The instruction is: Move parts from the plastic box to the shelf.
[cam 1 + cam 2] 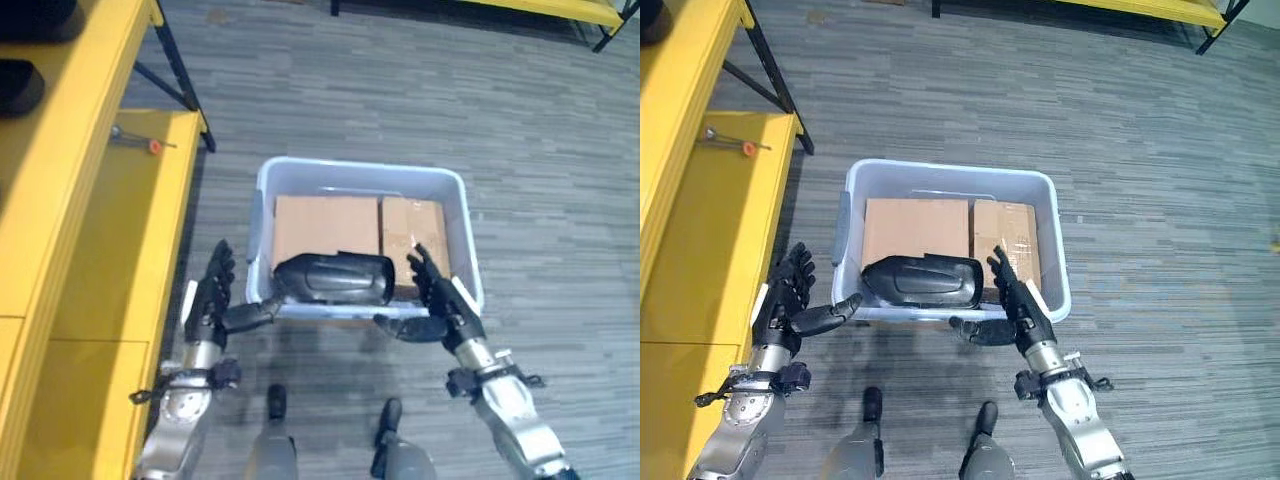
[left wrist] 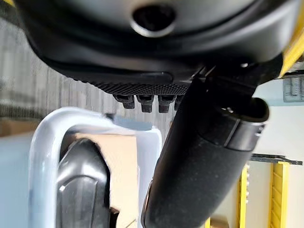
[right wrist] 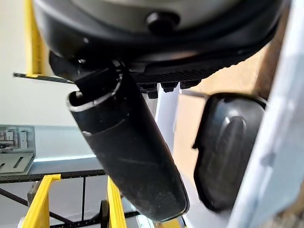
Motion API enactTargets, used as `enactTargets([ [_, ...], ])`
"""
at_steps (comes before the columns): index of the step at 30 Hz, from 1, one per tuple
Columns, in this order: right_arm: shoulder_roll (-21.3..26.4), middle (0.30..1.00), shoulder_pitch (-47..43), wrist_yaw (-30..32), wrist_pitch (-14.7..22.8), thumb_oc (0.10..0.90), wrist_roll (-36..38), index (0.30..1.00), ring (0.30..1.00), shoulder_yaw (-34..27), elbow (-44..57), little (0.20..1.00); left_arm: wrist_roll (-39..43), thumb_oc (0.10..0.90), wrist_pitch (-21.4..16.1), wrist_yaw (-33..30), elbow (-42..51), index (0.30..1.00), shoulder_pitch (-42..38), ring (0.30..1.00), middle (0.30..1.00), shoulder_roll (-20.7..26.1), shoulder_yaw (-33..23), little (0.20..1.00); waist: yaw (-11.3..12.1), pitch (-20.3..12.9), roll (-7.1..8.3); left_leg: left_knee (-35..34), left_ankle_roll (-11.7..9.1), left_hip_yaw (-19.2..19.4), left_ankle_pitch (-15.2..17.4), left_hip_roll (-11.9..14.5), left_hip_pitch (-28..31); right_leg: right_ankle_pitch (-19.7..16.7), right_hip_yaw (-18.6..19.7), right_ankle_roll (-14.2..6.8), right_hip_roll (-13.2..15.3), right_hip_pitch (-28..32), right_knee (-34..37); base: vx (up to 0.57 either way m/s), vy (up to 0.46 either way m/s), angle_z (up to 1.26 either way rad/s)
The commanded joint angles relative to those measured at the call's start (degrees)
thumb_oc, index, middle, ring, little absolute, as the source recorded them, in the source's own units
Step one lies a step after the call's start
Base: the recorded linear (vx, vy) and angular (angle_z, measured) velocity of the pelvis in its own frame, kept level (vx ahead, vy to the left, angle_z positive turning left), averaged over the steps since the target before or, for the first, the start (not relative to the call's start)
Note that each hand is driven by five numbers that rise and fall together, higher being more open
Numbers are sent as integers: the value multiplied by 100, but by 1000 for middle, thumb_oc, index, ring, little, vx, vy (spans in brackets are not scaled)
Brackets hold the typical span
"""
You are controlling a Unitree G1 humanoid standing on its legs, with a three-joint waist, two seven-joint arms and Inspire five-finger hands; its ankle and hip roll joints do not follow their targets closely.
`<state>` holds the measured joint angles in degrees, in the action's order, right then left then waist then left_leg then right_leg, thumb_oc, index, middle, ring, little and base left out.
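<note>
**Over the box's near rim: both hands spread, part not yet gripped**

Nearest the robot, the left hand (image 1: 208, 296) and right hand (image 1: 437, 296) hang at the two near corners of the plastic box (image 1: 459, 215), fingers straight and splayed wide, thumbs turned inward toward each other. Neither holds anything. That spread pose, one hand each side, needn't mean a two-handed lift, since the black part (image 1: 334, 278) lying between them is rounded and narrow enough for one hand. The left thumb reaches close to the part's end, though whether it touches is hard to tell. Beyond the part, two cardboard boxes (image 1: 327, 228) lie flat on the box floor, side by side. Further left stands the yellow shelf (image 1: 110, 260), where the part is bound
</note>
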<state>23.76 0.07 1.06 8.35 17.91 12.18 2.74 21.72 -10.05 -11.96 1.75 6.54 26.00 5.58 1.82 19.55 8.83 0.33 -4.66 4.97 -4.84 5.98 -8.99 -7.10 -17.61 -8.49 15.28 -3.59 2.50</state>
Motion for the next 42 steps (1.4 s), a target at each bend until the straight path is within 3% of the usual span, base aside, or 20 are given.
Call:
enactTargets([
  [1, 468, 1000, -437, 287, 642, 900, -496, 1000, 1000, -407, 822, 1000, -204, 900, -594, -20, 832, 1000, -97, 1000, 1000, 46, -200, 1000, 48, -203, -25, 229, 20, 155, 128, 368, -145, 85, -52, -345, 231, 150, -395, -14, -14, 14],
  [7, 1143, 1000, -1087, 615, 683, 900, -1198, 1000, 1000, -673, 1124, 1000, -220, 900, -587, -17, 1013, 1000, -47, 1000, 1000, 102, -307, 1000, 215, -25, 86, 36, -18, 99, -11, 380, -236, 59, -199, -364, 219, 31, -367, -21, -30, 5],
  [8, 1598, 1000, -1469, 613, 673, 900, -1488, 1000, 1000, -566, 1179, 1000, -199, 900, -608, 6, 1100, 1000, -53, 1000, 1000, 155, -306, 1000, 305, 84, 151, -8, -49, 80, -76, 416, -290, 67, -244, -353, 187, -38, -386, -39, -47, 12],
  [9, 1604, 1000, -1496, 619, 678, 900, -1490, 1000, 1000, -547, 1161, 1000, -199, 900, -607, 7, 1100, 1000, -57, 1000, 1000, 146, -316, 1000, 296, 91, 145, -12, -51, 80, -79, 419, -288, 69, -242, -351, 185, -41, -390, -52, -73, 10],
  [10, 1975, 1000, -1754, 526, 650, 900, -1748, 1000, 1000, -378, 1272, 1000, -193, 900, -621, 13, 1123, 1000, -48, 1000, 1000, 168, -302, 1000, 360, 143, 199, -50, -76, 78, -120, 448, -308, 78, -276, -346, 155, -58, -369, -14, -28, 3],
  [17, 2702, 1000, -2761, 280, 572, 900, -2019, 1000, 1000, 437, 1192, 1000, -184, 900, -626, 73, 1233, 1000, -143, 1000, 1000, 196, -186, 1000, 511, 290, 270, -249, -157, 55, -280, 556, -339, 66, -376, -329, 59, -131, -314, -17, -36, 0],
  [28, 2811, 1000, -3697, 388, 425, 900, -1970, 1000, 1000, 993, 502, 1000, -76, 900, -690, -7, 1234, 1000, -307, 1000, 1000, 188, -108, 1000, 654, 502, 228, -355, -216, -39, -413, 623, -478, 67, -493, -300, 1, -223, -325, -14, -21, 5],
  [37, 2711, 1000, -4599, 774, 232, 900, -1818, 1000, 1000, 1408, -1101, 1000, 88, 900, -788, -127, 1173, 1000, -597, 1000, 1000, 163, 54, 1000, 776, 841, 20, -317, -200, -153, -468, 575, -783, 31, -575, -299, 75, -447, -399, -8, -5, 6],
  [42, 2655, 1000, -4839, 933, 200, 900, -1793, 1000, 1000, 1408, -1475, 1000, 143, 900, -815, -182, 1140, 1000, -696, 1000, 1000, 142, 126, 1000, 783, 937, -51, -264, -187, -183, -464, 553, -890, 30, -568, -296, 96, -543, -438, 0, 0, 0],
])
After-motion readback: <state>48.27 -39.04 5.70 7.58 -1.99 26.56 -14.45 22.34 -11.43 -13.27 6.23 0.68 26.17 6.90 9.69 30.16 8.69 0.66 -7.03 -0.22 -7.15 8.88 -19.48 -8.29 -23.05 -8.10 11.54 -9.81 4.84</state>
